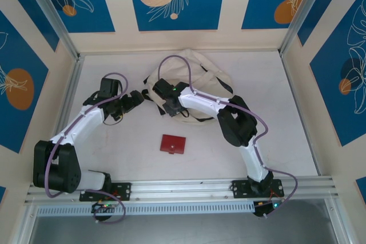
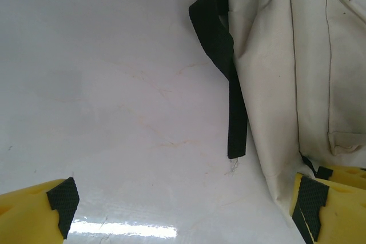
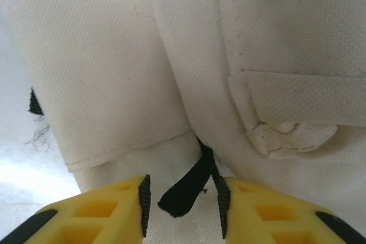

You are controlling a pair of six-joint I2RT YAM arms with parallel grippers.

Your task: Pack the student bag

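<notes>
At the near-left edge of the student bag (image 1: 209, 62), the right tool (image 3: 182, 203) sits narrow around a black strap end (image 3: 194, 175), not yet clamped; the left tool (image 2: 186, 201), wide, hangs just left.

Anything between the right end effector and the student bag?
Nothing visible. The right end effector is close up to the student bag, straddling its black strap tab, not yet closed on it.
</notes>
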